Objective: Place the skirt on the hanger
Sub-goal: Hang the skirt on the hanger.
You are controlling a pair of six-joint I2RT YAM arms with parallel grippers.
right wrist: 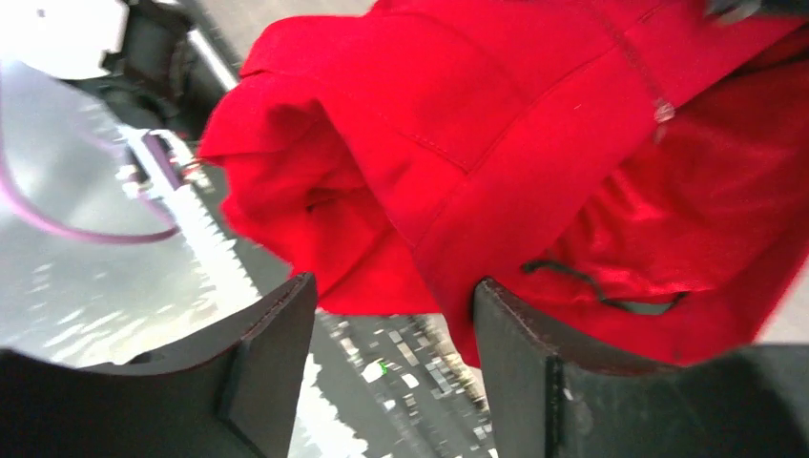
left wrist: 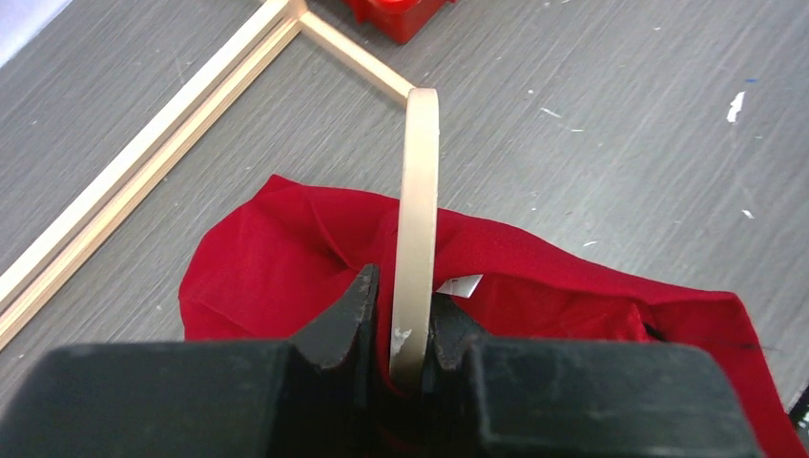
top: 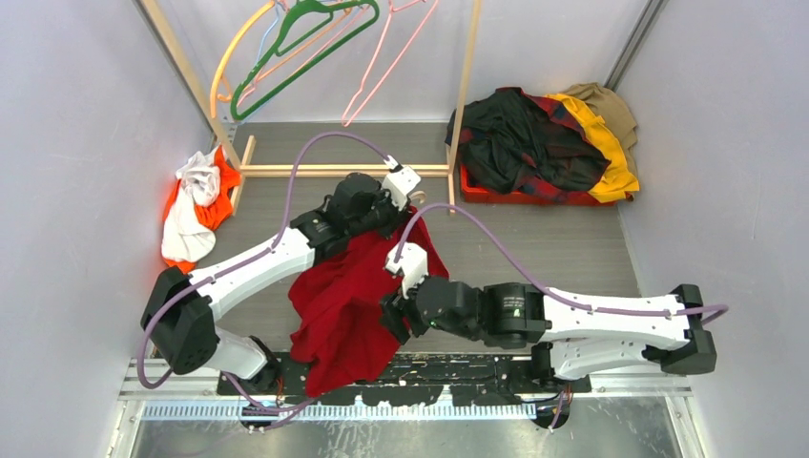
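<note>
The bright-red skirt drapes from under my left gripper down toward the table's near edge. In the left wrist view my left gripper is shut on the cream hanger. Its curved hook stands up between the fingers, and the skirt bunches beneath with a white label showing. The rest of the hanger is hidden by fabric. My right gripper sits at the skirt's right side. In the right wrist view it is open with nothing between its fingers, and the skirt hangs just beyond the fingertips.
A wooden rack stands at the back, with a green hanger and a pink hanger on it. A red bin with a pile of dark and yellow clothes is at back right. Orange-and-white cloth lies at left.
</note>
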